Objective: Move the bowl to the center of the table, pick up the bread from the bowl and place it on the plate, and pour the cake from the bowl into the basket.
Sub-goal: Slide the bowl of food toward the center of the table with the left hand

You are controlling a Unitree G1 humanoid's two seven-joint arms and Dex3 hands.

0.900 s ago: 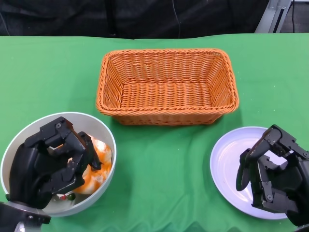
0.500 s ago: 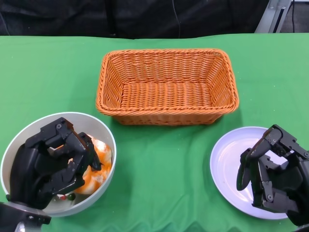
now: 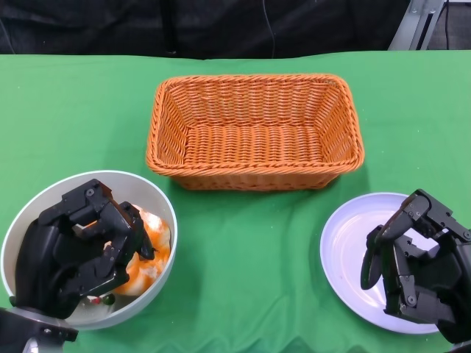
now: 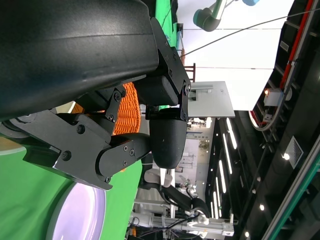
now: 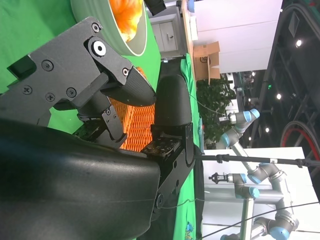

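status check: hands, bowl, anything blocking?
Left hand over the bowl, holding nothing visible. Right hand over the plate, fingers curled, empty. Bowl at table's left, food inside. Basket empty, path clear.

Even, bright overhead light, soft shadows, sharp head view; wrist views show glaring ceiling lamps and blurred near surfaces.

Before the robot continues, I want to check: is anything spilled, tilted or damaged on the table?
Nothing stands out. The bowl, basket and plate sit level, and no food lies on the green cloth.
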